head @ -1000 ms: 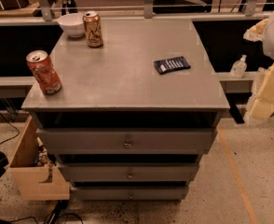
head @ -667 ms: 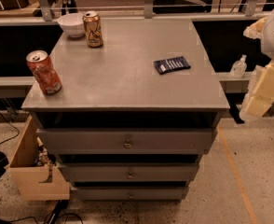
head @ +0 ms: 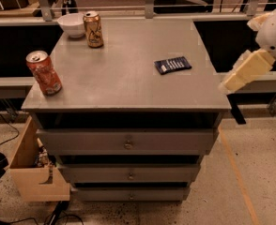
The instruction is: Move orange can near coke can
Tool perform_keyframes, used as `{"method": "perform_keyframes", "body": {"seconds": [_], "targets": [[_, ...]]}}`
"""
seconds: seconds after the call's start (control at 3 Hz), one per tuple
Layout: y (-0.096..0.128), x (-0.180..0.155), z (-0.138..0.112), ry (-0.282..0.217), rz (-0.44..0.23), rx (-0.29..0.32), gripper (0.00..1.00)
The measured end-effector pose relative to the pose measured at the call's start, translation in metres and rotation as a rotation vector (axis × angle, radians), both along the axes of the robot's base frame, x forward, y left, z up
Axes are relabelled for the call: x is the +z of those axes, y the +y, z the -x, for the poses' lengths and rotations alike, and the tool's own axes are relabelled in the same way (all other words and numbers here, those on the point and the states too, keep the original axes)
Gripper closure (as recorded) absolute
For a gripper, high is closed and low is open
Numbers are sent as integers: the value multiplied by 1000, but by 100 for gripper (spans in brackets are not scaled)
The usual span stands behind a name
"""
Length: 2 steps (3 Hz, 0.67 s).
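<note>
The orange can (head: 93,29), golden-bronze with a silver top, stands upright at the far left of the grey cabinet top (head: 124,78), right beside a white bowl. The coke can (head: 44,72), red with white markings, stands near the front left edge, well apart from the orange can. My gripper (head: 228,84) is at the low end of the cream arm link, off the cabinet's right edge and well above its top. It is far from both cans and holds nothing I can see.
The white bowl (head: 72,24) sits at the far left corner. A dark blue packet (head: 172,64) lies right of centre. Drawers (head: 127,142) face me below the top. A wooden box (head: 32,172) stands on the floor at the left. A rail runs behind.
The arm has swung to the left, closer to the cabinet's right edge. The cans, bowl and packet have not moved.
</note>
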<state>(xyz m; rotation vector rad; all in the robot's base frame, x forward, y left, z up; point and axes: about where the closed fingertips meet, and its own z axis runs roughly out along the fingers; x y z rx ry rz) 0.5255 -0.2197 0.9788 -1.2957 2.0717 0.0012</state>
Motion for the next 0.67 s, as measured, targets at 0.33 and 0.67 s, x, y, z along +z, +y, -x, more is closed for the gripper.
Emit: {"method": "perform_keyframes", "body": {"seconds": [0.33, 0.67], "targets": [[7, 20, -62, -138, -151, -52, 0], [36, 46, -121, -214, -251, -95, 0]]}}
